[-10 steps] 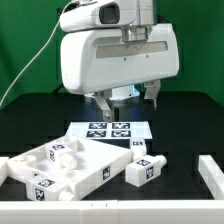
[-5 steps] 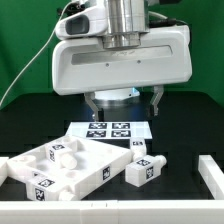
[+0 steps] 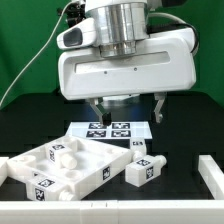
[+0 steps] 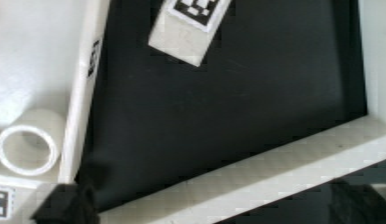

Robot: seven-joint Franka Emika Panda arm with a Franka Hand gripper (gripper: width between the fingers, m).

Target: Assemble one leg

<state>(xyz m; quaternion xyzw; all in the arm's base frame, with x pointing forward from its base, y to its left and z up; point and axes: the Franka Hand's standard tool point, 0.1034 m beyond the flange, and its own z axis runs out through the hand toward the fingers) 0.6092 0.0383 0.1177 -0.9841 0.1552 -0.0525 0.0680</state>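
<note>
White casing of the arm fills the upper half of the exterior view, with the wrist pointing straight down over the black table (image 3: 30,130). The gripper (image 3: 128,108) hangs above the white front rail. Its fingers (image 3: 160,106) are spread wide with nothing between them. The only markings are black-and-white square tags. The leg (image 3: 143,171) lies on its side near the front, just beside the white slab (image 3: 60,165) on the exterior view's right, well apart from the fingers.

In the wrist view the dark fingertips (image 4: 62,203) stand far apart over the white rail. A tagged white piece (image 4: 193,22) shows at the edge; I cannot tell which part it is.
</note>
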